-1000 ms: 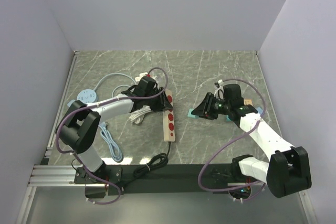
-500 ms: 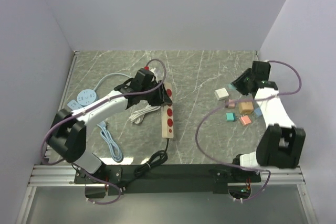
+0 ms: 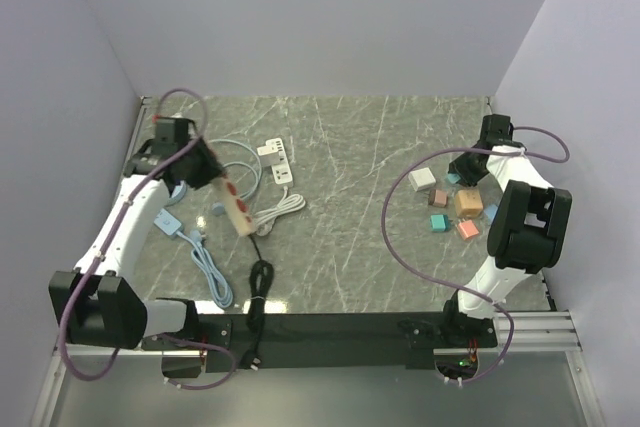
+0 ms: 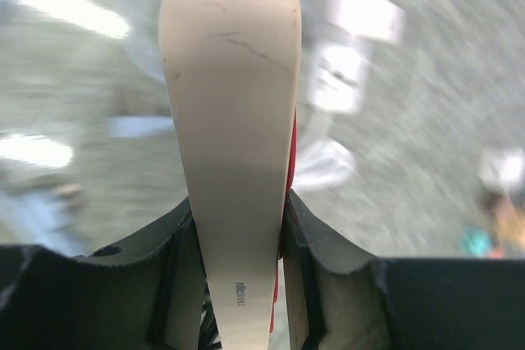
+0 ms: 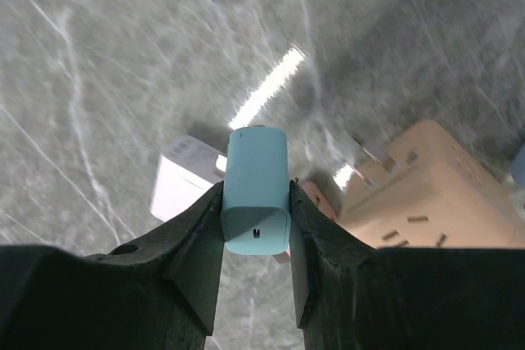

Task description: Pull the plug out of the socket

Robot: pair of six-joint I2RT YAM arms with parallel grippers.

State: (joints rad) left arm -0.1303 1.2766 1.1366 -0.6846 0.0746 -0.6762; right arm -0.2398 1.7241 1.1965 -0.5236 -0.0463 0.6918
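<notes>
My left gripper [image 3: 207, 175] is shut on one end of a beige power strip with red sockets [image 3: 232, 207] and holds it tilted over the left of the table. In the left wrist view the strip [image 4: 234, 145] fills the gap between my fingers. Its black cord [image 3: 258, 282] trails towards the near edge. My right gripper [image 3: 464, 168] is at the far right and is shut on a light blue plug [image 5: 256, 190], held free above the small blocks. I can just make the plug out in the top view.
A white power strip [image 3: 279, 159] with a coiled white cable lies at centre left. A blue-grey cable [image 3: 208, 265] and light blue adapter [image 3: 168, 221] lie near left. Small blocks sit at right: white [image 3: 423, 178], tan [image 3: 467, 203], teal [image 3: 437, 222], coral [image 3: 467, 229].
The left gripper has swung far to the left with the beige strip. The right gripper has moved from the table's middle to the far right over the blocks, holding the plug.
</notes>
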